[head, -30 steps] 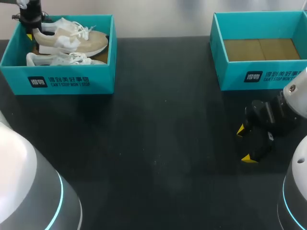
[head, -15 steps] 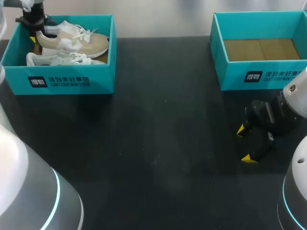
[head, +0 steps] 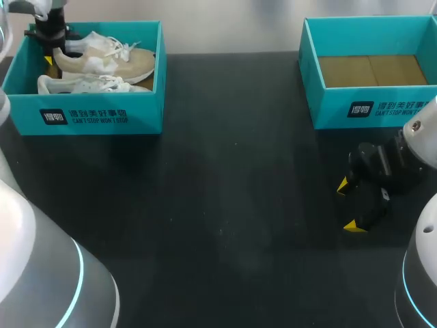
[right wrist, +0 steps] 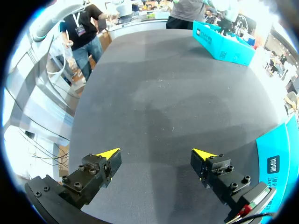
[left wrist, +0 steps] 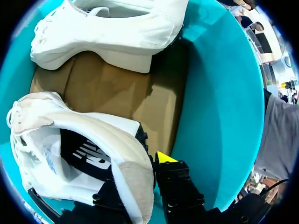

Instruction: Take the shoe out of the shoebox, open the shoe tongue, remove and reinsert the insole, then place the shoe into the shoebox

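Shoe, beige and white with white laces, sits inside the shoebox along its far wall, toe toward the box's right wall and heel toward its left wall. Its dark insole shows through the opening in the left wrist view. The left gripper comes down into the shoebox's far left corner and pinches the shoe's heel: one yellow-tipped finger presses the outside of the heel next to the teal wall, and the other is mostly hidden on the heel's inner side. Whether the sole rests on the box floor or hangs just above it cannot be told. A second shoe, all white, lies on its side in the same shoebox along the near wall, beside the held one, on the brown cardboard floor. The shoebox stands at the far left of the black table. A second shoebox, teal like the first, stands well apart to the right of the shoebox, at the same far edge, its brown floor bare. The right gripper hangs low over the table, far to the right of the shoebox and nearer the robot, its fingers spread wide with nothing between them.
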`<state>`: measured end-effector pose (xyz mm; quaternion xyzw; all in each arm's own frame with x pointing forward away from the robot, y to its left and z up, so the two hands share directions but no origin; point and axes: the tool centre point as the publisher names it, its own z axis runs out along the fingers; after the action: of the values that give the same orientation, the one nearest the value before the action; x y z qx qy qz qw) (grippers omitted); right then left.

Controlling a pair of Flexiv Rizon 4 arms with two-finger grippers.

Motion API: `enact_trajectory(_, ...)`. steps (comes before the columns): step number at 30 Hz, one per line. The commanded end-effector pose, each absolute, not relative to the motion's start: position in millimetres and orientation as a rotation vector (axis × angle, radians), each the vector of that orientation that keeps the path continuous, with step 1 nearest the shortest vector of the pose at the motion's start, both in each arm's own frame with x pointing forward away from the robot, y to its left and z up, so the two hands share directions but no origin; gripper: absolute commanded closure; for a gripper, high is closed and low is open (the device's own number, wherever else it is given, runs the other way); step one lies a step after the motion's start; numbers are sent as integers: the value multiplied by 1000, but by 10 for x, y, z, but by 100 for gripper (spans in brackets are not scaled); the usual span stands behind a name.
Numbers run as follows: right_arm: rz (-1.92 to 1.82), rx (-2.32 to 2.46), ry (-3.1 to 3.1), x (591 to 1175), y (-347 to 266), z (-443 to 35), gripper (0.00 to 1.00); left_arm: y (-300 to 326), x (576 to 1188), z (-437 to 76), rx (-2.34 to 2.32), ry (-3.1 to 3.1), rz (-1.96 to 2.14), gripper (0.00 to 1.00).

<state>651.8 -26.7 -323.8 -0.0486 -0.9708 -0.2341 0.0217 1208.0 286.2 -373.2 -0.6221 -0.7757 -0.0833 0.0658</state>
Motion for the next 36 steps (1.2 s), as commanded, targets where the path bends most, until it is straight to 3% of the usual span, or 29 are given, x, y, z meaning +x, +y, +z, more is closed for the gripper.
enact_trajectory(1, -721, -152, -3010, 6515, -258, -3240, 0, 2905, 12155, -3789, -1864, -2335, -234, 83)
enact_trajectory(3, -721, -152, -3010, 6515, -258, -3240, 0, 2907, 12154, -3793, -1864, -2338, -230, 63)
enact_trajectory(5, -721, -152, -3010, 6515, -258, -3240, 0, 2910, 12159, -3802, -1867, -2340, -226, 50)
enact_trajectory(7, -721, -152, -3010, 6515, -258, -3240, 0, 2912, 12161, -3805, -1869, -2343, -222, 19)
enact_trajectory(8, -721, -152, -3010, 6515, -258, -3240, 0, 2917, 12153, -3798, -1870, -2345, -219, 10)
enact_trajectory(13, -721, -152, -3010, 6515, -258, -3240, 0, 2930, 12145, -3713, -1891, -2365, -190, 12)
enact_trajectory(18, -721, -152, -3010, 6515, -258, -3240, 0, 2894, 12043, -3511, -1931, -2368, -171, 0)
enact_trajectory(36, -721, -152, -3010, 6515, -258, -3240, 0, 2727, 11275, -2750, -2083, -2362, -125, 0)
